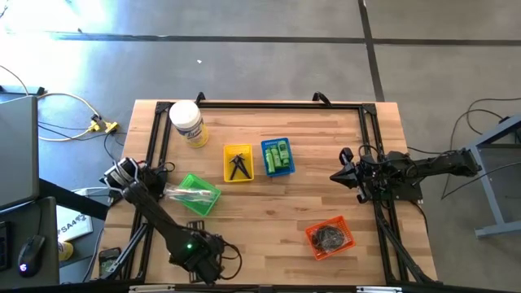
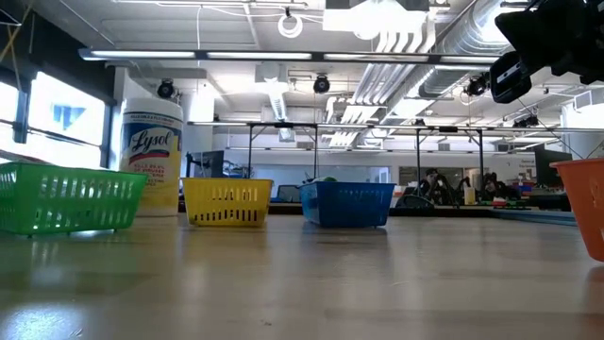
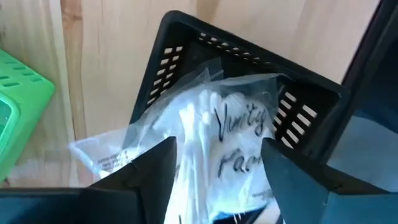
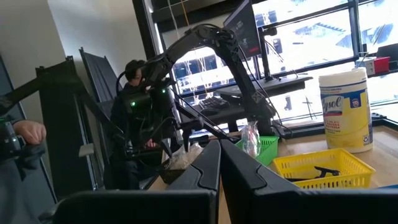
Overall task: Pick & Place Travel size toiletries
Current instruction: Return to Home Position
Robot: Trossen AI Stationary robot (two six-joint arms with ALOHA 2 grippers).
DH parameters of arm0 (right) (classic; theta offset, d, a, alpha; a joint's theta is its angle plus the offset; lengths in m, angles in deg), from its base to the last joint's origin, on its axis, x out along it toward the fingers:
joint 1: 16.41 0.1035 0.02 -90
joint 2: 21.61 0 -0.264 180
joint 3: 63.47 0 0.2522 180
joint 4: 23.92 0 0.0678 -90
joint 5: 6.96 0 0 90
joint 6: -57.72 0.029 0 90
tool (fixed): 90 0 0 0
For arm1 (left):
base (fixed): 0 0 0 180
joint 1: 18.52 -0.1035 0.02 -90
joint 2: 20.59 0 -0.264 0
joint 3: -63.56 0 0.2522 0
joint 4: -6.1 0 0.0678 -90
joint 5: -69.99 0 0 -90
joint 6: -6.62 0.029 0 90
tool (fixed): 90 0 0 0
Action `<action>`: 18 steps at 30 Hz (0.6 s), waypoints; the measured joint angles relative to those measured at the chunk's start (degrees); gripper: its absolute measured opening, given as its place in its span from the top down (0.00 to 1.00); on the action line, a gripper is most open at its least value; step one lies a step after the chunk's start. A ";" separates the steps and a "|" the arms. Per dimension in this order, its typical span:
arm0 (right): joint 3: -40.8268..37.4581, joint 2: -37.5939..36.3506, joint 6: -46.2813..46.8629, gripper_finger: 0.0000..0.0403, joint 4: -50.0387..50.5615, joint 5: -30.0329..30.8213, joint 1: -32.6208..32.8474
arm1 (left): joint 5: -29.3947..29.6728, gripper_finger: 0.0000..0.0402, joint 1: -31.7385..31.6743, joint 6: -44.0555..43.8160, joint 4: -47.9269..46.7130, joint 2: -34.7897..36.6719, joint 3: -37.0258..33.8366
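Wooden table (image 1: 269, 212): holds five small bins and one jar, with an arm at each side.
Left gripper (image 3: 217, 149): at the table's near left edge, pointing down into the black bin (image 3: 163, 68). Fingers spread wide, one on each side of the packet, gripping nothing.
Cotton packet (image 3: 233, 124): clear bag of white swabs with dark handwriting on it. It lies in the black bin, and one corner spills over the rim onto the wood.
Green basket (image 1: 210, 201): just beside the black bin on the left side. Long thin clear packets (image 1: 187, 193) lie across it.
Yellow basket (image 1: 227, 163): mid-table, with small black pieces (image 1: 238, 166) inside.
Blue basket (image 1: 265, 157): just right of the yellow one, apart from it. Green bottles (image 1: 281, 156) are packed side by side inside.
Orange basket (image 1: 342, 222): near right area, well apart from the others. A dark tangle (image 1: 329, 237) sits inside; cannot tell what it is.
White jar (image 1: 186, 122): upright with a yellow label, at the far left corner, behind the yellow basket.
Right gripper (image 4: 219, 150): raised above the right side of the table, well right of the blue basket and pointing toward the table's middle. Fingers pressed together with nothing between them.
Room: a person's hand (image 4: 28, 132) shows at the edge of the right wrist view, off the table.
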 joint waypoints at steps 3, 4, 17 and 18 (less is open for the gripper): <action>-0.02 0.00 0.00 0.99 -0.02 -0.02 0.00 | -1.13 0.41 -0.32 0.06 -1.11 0.76 0.02; 0.00 0.00 0.00 0.99 -0.01 -0.01 0.00 | -1.28 0.40 -0.33 0.14 -1.64 1.06 0.02; -0.01 0.00 -0.02 0.99 0.00 -0.02 0.00 | 9.84 0.40 -0.14 14.97 -3.00 10.52 0.02; 0.00 0.00 -0.02 0.99 0.00 -0.02 0.00 | 12.24 0.40 0.02 18.14 -2.12 11.75 0.02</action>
